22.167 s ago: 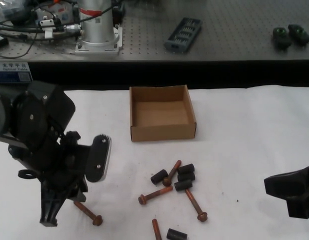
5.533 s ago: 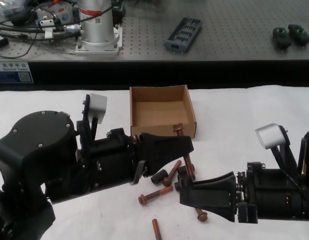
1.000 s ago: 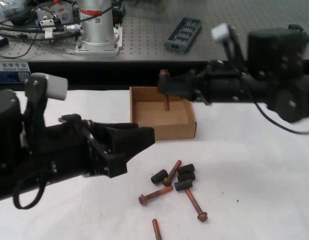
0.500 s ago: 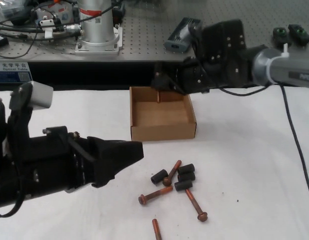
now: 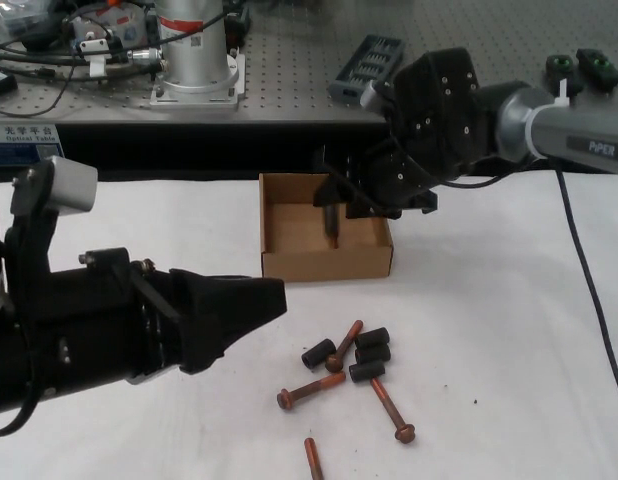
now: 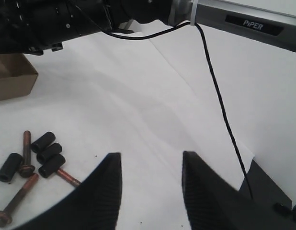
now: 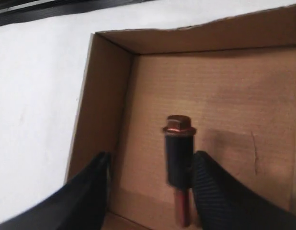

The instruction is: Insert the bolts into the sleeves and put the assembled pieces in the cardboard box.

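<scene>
Assembled piece (image 7: pixel 179 158), 1: bolt in sleeve, upright inside cardboard box (image 7: pixel 114 96), 1, between the spread fingers of right gripper (image 7: pixel 153 155). Loose at box's 6 o'clock: bolts (image 5: pixel 311 390), 4; sleeves (image 5: pixel 372 353), 4. Left gripper (image 6: pixel 151 155), 8 o'clock, spread, empty.

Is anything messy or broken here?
Nothing looks broken or spilled. The loose bolts and black sleeves lie jumbled on the white sheet, pointing every which way, not yet put together. One sleeved bolt is upright in the cardboard box, between the spread fingers of the right gripper.
</scene>
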